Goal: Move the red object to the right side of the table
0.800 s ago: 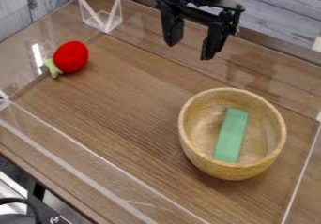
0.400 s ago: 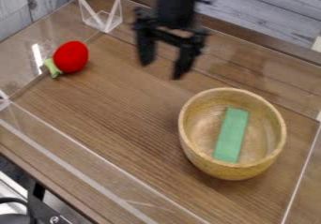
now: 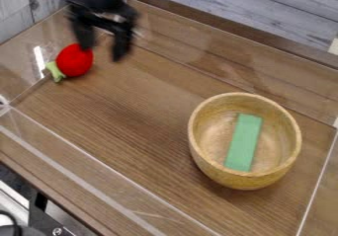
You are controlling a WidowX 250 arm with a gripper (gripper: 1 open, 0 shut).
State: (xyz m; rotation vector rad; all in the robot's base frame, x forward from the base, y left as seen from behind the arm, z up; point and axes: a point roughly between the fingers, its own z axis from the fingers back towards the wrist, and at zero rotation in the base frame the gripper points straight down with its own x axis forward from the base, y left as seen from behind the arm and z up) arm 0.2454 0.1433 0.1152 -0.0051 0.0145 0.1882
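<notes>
Risk: my fingers could nudge the red object (image 3: pixel 75 59) toward the acrylic wall if I descend off-centre; it is round, so I judge it may roll or slip out.
Red object: at nine o'clock on the table (image 3: pixel 145 112), near its left edge.
Wooden bowl (image 3: pixel 246 139): at four o'clock, holding a green block (image 3: pixel 244 142).
My pose: gripper (image 3: pixel 102 39) pointing down, just above and beside the fruit.
Jaws: spread wide, empty.
</notes>
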